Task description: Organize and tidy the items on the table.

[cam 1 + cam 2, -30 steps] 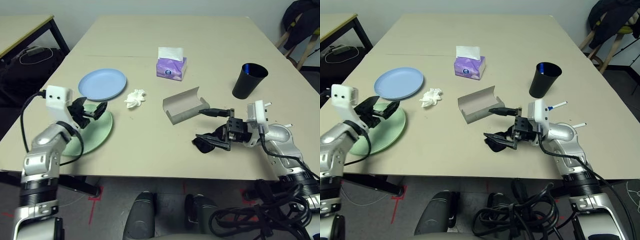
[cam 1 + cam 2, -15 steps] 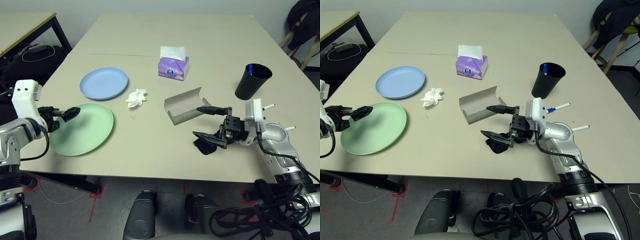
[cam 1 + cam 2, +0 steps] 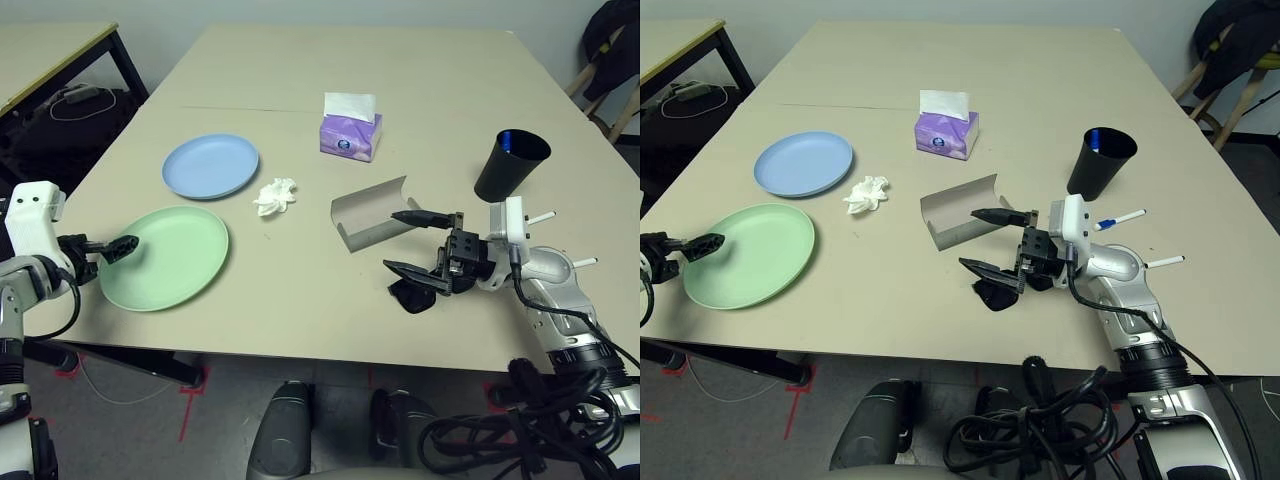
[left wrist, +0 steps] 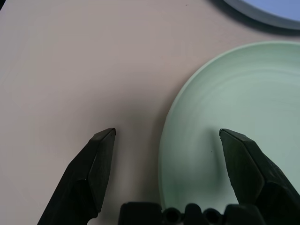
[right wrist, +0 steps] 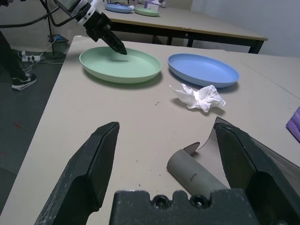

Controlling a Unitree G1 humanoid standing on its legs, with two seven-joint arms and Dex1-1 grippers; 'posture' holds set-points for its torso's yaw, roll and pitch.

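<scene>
The pale-green plate [image 3: 165, 257] lies flat near the table's [image 3: 300, 310] front-left edge, just beside the light-blue plate [image 3: 210, 166]. It looks light, stiff and smooth, so the thin raised rim is probably the only purchase. The left gripper [image 4: 167, 137] hangs spread, straddling that rim; the right gripper [image 3: 418, 243] gapes, empty, over the black sunglasses [image 3: 408, 296].

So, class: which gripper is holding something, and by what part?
Neither. The left gripper stands open at the pale-green round plate's rim; the right gripper is open, empty.
</scene>
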